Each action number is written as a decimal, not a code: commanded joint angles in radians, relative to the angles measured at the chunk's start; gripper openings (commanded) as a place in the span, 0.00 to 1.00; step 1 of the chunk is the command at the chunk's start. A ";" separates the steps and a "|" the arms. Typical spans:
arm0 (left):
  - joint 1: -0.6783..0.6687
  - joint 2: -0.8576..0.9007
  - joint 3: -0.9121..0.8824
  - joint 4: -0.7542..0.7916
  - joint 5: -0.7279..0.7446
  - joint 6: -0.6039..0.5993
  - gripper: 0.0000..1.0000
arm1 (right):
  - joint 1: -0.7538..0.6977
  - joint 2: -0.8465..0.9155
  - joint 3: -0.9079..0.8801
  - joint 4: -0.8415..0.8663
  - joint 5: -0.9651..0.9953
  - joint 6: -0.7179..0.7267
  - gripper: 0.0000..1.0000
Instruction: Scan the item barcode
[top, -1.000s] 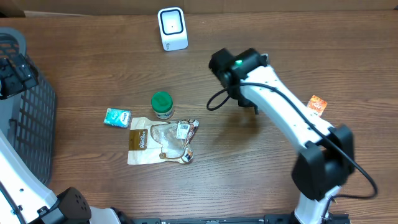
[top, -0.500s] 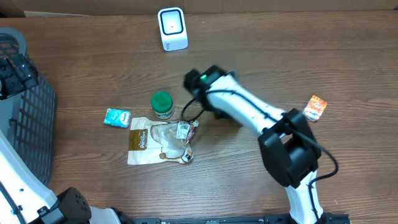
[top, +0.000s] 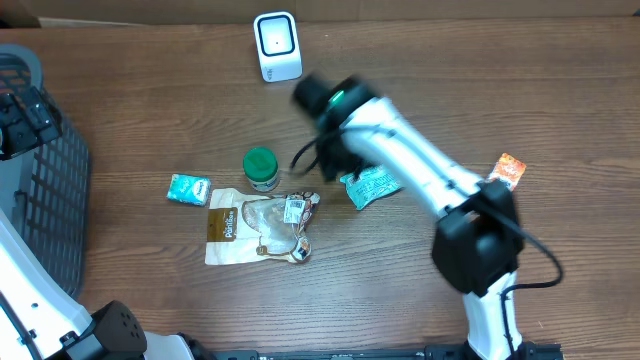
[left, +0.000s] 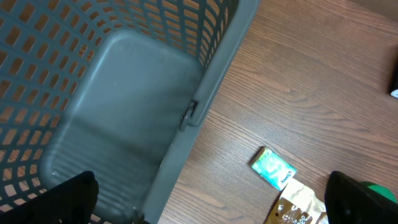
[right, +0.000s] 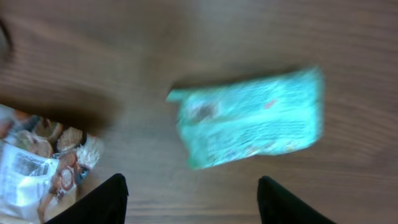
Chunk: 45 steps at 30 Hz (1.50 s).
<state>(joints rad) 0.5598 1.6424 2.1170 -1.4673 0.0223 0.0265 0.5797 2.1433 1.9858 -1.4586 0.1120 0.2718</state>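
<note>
Two arms are sharing one wood-grain worktop (top: 400, 290), which is carrying six loose things plus one basket (top: 45, 190).

One green-lidded jar (top: 261, 168) is standing upright near mid-worktop. One white scanner (top: 277, 45) is sitting well beyond the jar, toward the far edge. Two teal pkts are lying flat: the large teal pkt (top: 372, 187) near the jar's picture-right side and the small teal pkt (top: 188, 189) near its picture-left side. One snack pouch (top: 250, 228) w/ a white label (top: 295, 208) is lying just below the jar, on the near side. One orange pkt (top: 509, 171) is resting well apart from the jar, far to picture-right, beside the R arm (top: 420, 170).

The R arm, motion-blurred, is reaching in btwn the jar and the large teal pkt. In its wrist view the R jaws are standing apart, holding nothing. Both dark fingers (right: 102, 202) are showing low in frame, w/ the large teal pkt on the bare wood beyond them.

The L jaws are hanging fully spread over the basket, far to the jar's picture-left, w/ nothing btwn the two fingers (left: 65, 199).
</note>
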 joint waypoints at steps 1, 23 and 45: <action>0.001 0.005 0.012 0.002 -0.003 0.011 0.99 | -0.193 -0.047 0.056 -0.017 -0.224 -0.193 0.76; 0.001 0.005 0.012 0.002 -0.003 0.011 1.00 | -0.631 -0.043 -0.414 0.249 -0.630 -0.514 0.82; 0.001 0.005 0.012 0.002 -0.003 0.011 1.00 | -0.579 -0.039 -0.576 0.468 -0.739 -0.500 0.82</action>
<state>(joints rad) 0.5598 1.6424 2.1170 -1.4673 0.0223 0.0265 -0.0181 2.1197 1.4494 -1.0126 -0.6125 -0.2317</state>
